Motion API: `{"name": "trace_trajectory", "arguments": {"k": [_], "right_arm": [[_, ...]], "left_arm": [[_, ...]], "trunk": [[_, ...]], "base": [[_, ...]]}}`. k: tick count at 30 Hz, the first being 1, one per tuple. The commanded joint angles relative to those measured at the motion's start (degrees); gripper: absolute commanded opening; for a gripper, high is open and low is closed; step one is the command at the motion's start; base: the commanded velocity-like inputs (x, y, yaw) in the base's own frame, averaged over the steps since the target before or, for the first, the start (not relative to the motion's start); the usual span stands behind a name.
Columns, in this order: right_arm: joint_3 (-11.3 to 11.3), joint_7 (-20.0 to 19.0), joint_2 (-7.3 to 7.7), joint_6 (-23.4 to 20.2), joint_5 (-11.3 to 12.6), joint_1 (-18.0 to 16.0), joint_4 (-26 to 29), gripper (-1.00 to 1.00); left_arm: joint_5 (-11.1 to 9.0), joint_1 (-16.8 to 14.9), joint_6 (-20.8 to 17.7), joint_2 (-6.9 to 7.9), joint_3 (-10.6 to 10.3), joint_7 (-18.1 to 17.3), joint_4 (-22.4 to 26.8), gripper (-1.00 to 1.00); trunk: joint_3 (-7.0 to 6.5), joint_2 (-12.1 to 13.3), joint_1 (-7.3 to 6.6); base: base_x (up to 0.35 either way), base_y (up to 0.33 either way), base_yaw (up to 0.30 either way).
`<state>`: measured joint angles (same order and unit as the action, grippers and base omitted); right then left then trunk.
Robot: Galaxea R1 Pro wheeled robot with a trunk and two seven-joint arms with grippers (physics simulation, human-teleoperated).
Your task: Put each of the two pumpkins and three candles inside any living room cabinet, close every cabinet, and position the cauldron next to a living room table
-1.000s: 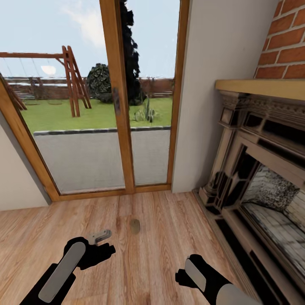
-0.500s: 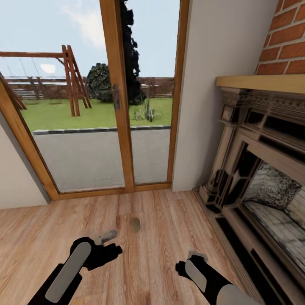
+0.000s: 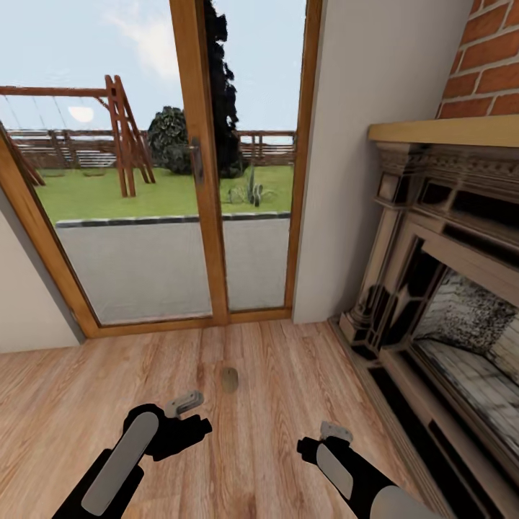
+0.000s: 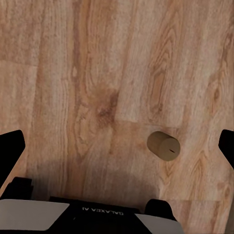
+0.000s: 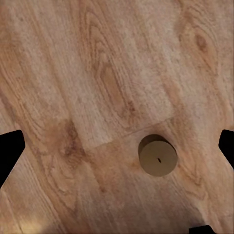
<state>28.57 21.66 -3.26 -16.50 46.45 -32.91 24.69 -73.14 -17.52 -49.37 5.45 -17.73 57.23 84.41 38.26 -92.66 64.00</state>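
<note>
One candle [image 3: 229,380], a short beige-grey cylinder, stands upright on the wooden floor in front of the glass door. My left gripper [image 3: 184,404] hovers just short of it and to its left. In the left wrist view the candle [image 4: 164,146] sits between the wide-spread black fingertips [image 4: 11,145], nearer one side, and the left gripper [image 4: 117,148] is open. My right gripper [image 3: 335,431] hangs low over the floor to the right. The right wrist view shows a candle [image 5: 157,156] from above beneath the open right gripper [image 5: 117,146]. It is the same candle.
A wood-framed glass door [image 3: 202,180] fills the wall ahead, with a garden behind it. A dark carved fireplace [image 3: 440,303] with a wooden mantel and brick above lines the right side. Wooden floor [image 3: 274,447] lies under both arms.
My left arm has crept forward and to the right, toward the candle. The right gripper's tip has come into the head view. The head camera shifted slightly.
</note>
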Motion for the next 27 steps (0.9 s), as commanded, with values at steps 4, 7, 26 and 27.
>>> {"name": "trace_trajectory", "arguments": {"k": [4,7,26,27], "right_arm": [[0.4,0.4,-0.20,-0.7,0.7,-0.1,0.0,1.00],[0.2,0.5,-0.29,-0.9,1.0,-0.1,-0.1,1.00],[-0.2,1.0,-0.40,3.7,1.2,-0.1,-12.2,1.00],[-0.2,1.0,-0.41,4.1,1.2,-0.1,-12.4,1.00]], "left_arm": [[-0.5,-0.1,0.0,0.07,-0.1,0.6,0.1,1.00],[-0.5,-0.1,0.0,0.04,-0.1,0.6,0.1,1.00],[-0.5,-0.1,0.0,0.00,-0.2,0.6,0.3,1.00],[-0.5,-0.1,0.0,0.00,-0.2,0.6,0.3,1.00]], "trunk": [[0.78,-1.7,0.88],[1.32,-2.9,1.54],[4.73,-10.5,5.71],[4.91,-10.9,5.93]], "base": [[0.000,0.000,0.000],[0.000,0.000,0.000],[0.000,0.000,0.000],[0.000,0.000,0.000]]}}
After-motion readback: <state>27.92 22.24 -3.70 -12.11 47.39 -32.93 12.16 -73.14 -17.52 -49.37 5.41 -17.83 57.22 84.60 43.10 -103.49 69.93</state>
